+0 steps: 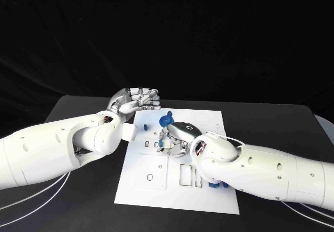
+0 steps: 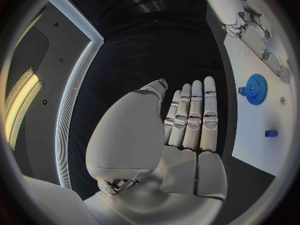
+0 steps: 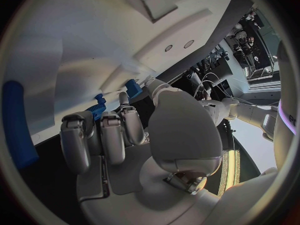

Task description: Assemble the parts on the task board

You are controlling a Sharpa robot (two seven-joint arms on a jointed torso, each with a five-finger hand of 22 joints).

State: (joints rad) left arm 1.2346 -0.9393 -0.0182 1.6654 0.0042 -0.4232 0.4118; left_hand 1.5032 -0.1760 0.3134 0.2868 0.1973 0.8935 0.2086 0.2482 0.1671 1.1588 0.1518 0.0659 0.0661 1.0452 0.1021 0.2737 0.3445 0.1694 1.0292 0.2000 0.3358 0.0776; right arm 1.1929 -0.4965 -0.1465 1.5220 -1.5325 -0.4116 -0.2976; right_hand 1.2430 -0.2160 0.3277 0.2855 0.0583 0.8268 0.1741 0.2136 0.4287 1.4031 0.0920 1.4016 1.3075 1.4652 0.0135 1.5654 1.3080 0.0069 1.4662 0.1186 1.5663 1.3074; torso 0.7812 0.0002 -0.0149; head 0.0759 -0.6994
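1. Blue bits first, nearest the robot: a couple of small blue pieces (image 1: 217, 184) sit at the right edge of the task board (image 1: 149, 186), tucked right against the right arm's forearm.
2. Task board itself is a white plate lying flat in the middle of the black bench (image 1: 278, 121), with cut-outs and slots across it.
3. Right hand (image 1: 182, 137) is above the middle of the board, fingers (image 3: 103, 135) curled in close. In the right wrist view there's something blue just past the fingertips, but honestly I can't tell if it's actually holding it or just resting there.
4. Blue gear (image 1: 167, 119) stands on the board just beyond the right hand; the left wrist view shows it with a little knob at its side.
5. Small blue block (image 2: 270, 133) lies on the board a bit apart from the gear.
6. Left hand (image 1: 135, 100) hangs over the board's far left corner, fingers (image 2: 195, 116) straight and side by side, holding nothing.
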